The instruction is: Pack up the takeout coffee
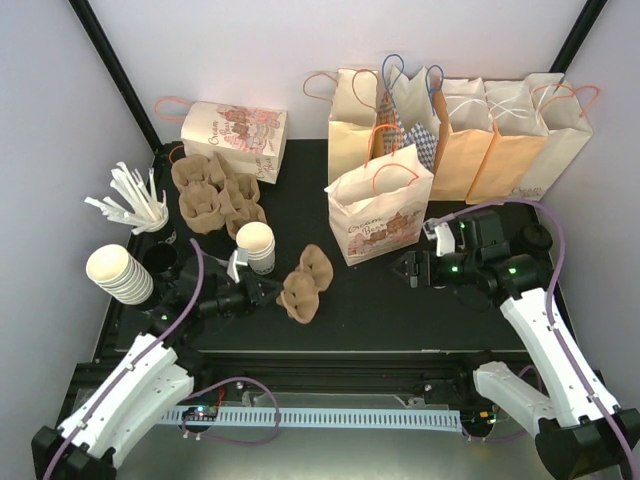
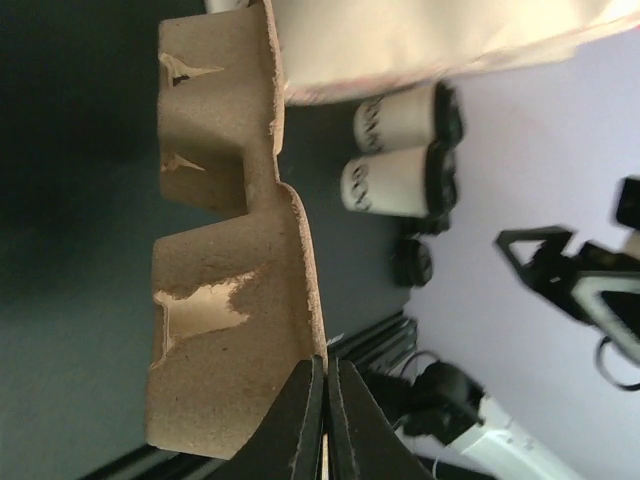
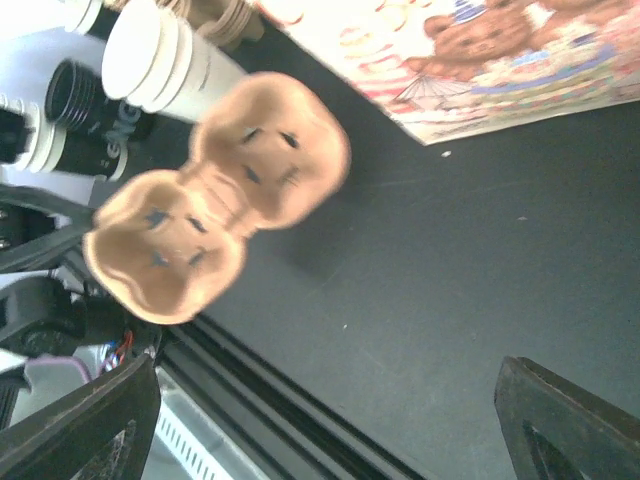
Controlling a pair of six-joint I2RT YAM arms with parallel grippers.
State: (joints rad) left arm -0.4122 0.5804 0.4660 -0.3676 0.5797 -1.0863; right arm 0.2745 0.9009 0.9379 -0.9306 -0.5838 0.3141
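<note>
Left jaws are pinched shut on the rim of the carrier [image 1: 303,283], mid tabletop [image 1: 400,312]. Right jaws gape wide with nothing between them, facing the carrier. Two coffees [image 2: 392,185], lids on, stand far right behind the right arm. The printed bag [image 1: 380,215] stands upright just beyond the right jaws.
</note>
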